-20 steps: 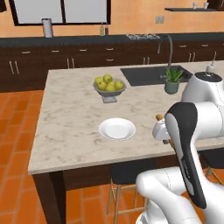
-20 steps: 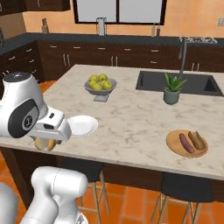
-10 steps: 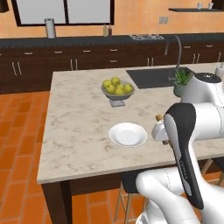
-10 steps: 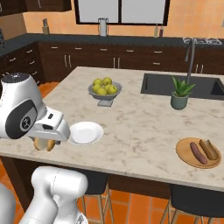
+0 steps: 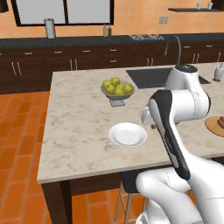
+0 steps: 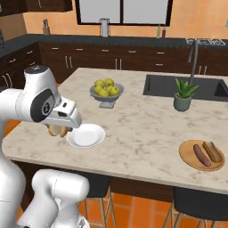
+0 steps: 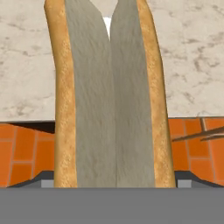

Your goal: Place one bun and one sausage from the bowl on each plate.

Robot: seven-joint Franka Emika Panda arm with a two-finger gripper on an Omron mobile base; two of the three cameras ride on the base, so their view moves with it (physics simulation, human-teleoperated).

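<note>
Your hand (image 6: 58, 130) gripped a bun (image 7: 109, 94): in the hand view the roll ran lengthwise up the frame, pale split side facing the camera, golden crust on both edges. In the right base view the bun showed as a tan lump under the hand, hanging at the near left edge of the worktop (image 6: 138, 129), just beside the white plate (image 6: 86, 135). You had that plate bare near the front edge, with the grey bowl of yellow-green fruit (image 5: 116, 89) further back. The light-wood plate (image 6: 201, 155) sat well apart toward the right end, carrying a sausage (image 6: 201, 155) and a second brownish piece beside it, too small to tell what. A potted plant (image 6: 183, 94) stood by the sink (image 6: 182, 87).
</note>
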